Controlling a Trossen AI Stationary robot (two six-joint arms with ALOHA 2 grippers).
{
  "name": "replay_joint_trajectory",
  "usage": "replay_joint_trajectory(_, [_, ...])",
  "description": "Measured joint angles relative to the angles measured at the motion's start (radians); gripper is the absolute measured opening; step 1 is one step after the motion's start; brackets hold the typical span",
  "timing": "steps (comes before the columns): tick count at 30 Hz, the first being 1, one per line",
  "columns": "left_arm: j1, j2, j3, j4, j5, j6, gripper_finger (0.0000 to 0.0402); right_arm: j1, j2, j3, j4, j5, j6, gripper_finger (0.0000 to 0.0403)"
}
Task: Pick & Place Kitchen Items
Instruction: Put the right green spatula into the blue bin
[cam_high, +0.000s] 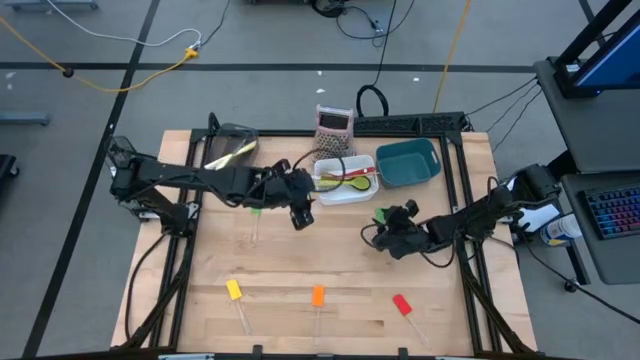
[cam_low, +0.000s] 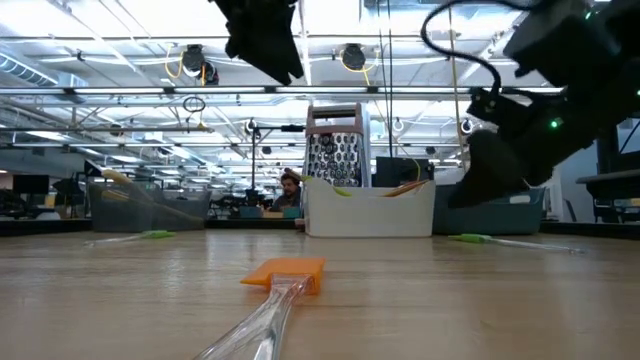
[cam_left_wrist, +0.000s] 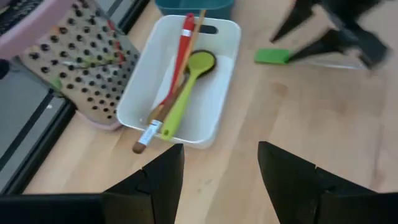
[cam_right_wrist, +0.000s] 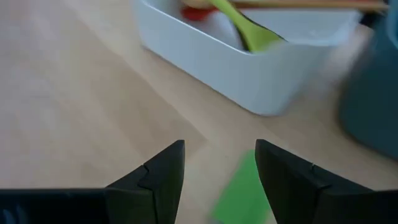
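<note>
We find three spoons in the white bin (cam_high: 345, 190) and, by our judgement, five spatulas left on the table (cam_high: 300, 260), with both the left gripper (cam_left_wrist: 219, 180) and right gripper (cam_right_wrist: 219, 177) open and empty.

Two matte black jointed arms trailing black cables, each hand (cam_left_wrist: 217, 177) ending in two angular wedge-shaped fingers (cam_right_wrist: 158, 177).

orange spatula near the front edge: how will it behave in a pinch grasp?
The orange spatula lies flat on the table, so it probably won't roll. Its clear handle looks smooth and glossy, so it may slip between fingers. The slim build suggests it's light; held by the handle end, the flat head might droop slightly.
</note>
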Motion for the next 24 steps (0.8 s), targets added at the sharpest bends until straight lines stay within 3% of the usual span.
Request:
replay_joint_trajectory(5, [-0.046, 0.0, 0.0, -0.005, -0.002, -0.02, 0.0211, -0.035, 0.0, 0.0, -0.1, -0.002, 0.131, 0.0196])
replay_joint_trajectory(24, [-0.134, 0.0, 0.0, -0.004, -0.016, -0.046, 0.0212, -0.122, 0.079, 0.001, -0.073, -0.128, 0.188, 0.0197])
